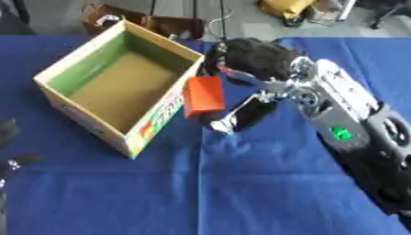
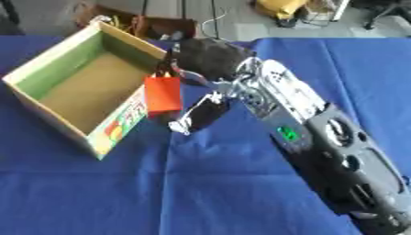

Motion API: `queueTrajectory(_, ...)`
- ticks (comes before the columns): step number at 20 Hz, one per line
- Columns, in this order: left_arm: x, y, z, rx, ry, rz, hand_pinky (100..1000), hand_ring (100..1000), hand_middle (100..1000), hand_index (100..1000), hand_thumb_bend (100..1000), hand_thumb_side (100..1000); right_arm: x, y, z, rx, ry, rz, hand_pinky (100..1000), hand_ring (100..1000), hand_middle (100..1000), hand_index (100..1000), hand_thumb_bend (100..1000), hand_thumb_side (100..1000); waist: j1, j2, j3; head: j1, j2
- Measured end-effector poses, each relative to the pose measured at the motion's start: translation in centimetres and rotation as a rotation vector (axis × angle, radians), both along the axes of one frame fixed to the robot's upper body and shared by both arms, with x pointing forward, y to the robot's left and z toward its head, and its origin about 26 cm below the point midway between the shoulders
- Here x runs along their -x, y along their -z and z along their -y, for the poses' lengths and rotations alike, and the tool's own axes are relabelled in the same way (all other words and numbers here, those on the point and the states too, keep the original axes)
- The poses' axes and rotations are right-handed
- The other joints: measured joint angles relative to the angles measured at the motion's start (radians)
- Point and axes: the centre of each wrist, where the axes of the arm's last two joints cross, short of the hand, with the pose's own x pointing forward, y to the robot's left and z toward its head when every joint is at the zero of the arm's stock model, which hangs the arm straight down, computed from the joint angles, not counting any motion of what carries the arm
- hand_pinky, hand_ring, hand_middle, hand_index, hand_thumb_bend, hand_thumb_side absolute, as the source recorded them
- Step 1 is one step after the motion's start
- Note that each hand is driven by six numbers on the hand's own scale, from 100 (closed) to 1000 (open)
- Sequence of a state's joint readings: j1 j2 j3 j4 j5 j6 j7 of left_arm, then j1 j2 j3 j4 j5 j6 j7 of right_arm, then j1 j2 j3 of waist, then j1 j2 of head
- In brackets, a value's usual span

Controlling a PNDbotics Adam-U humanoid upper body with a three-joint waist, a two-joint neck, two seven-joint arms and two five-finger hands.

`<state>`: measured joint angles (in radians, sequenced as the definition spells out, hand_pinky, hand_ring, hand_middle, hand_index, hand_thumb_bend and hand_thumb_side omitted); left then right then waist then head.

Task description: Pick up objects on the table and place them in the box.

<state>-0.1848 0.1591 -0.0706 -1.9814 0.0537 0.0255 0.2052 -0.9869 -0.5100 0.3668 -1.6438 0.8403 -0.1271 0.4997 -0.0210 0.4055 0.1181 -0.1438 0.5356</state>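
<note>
while its fingers curl round the orange block (image 1: pixel 203 95), the right hand (image 1: pixel 250 58) holds it beside the box (image 1: pixel 164 110).

left hand (image 1: pixel 9 158) cut off at left edge, orange block's (image 1: pixel 203 96) top in plain view

Box (image 1: pixel 120 87) on the worktop (image 1: pixel 241 183) at 10 o'clock; block (image 1: pixel 204 95) at the box's 3 o'clock side, against its wall; right hand (image 1: pixel 249 62) at the block's 2 o'clock.
</note>
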Motion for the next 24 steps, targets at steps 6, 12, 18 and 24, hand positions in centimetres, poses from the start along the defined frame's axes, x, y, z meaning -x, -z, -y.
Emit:
queueTrajectory(6,0.0,0.0,0.2,-0.001,0.01,-0.003,616,919,818,704,100,1000,-1.7,-2.3,0.1,-0.052,0.035,0.046,770,715,329,342,100,322,-0.009,0.0,0.025,-0.009,0.0)
queueTrajectory(12,-0.1,-0.3,0.4,-0.003,0.026,0.007,616,919,818,704,100,1000,-4.0,-3.0,-0.5,-0.086,0.062,0.063,770,709,318,333,100,335,-0.021,0.01,0.064,-0.031,-0.003)
queueTrajectory(18,-0.4,-1.0,0.7,-0.014,0.049,0.036,617,918,818,704,100,1000,-6.4,-3.5,-2.0,-0.137,0.075,0.068,772,703,312,327,100,354,-0.044,0.041,0.122,-0.072,-0.028)
queueTrajectory(24,-0.7,-1.9,1.2,-0.019,0.08,0.068,618,919,818,705,100,1000,-8.5,-3.0,-2.6,-0.166,0.109,0.062,777,703,308,324,100,385,-0.064,0.07,0.182,-0.119,-0.059)
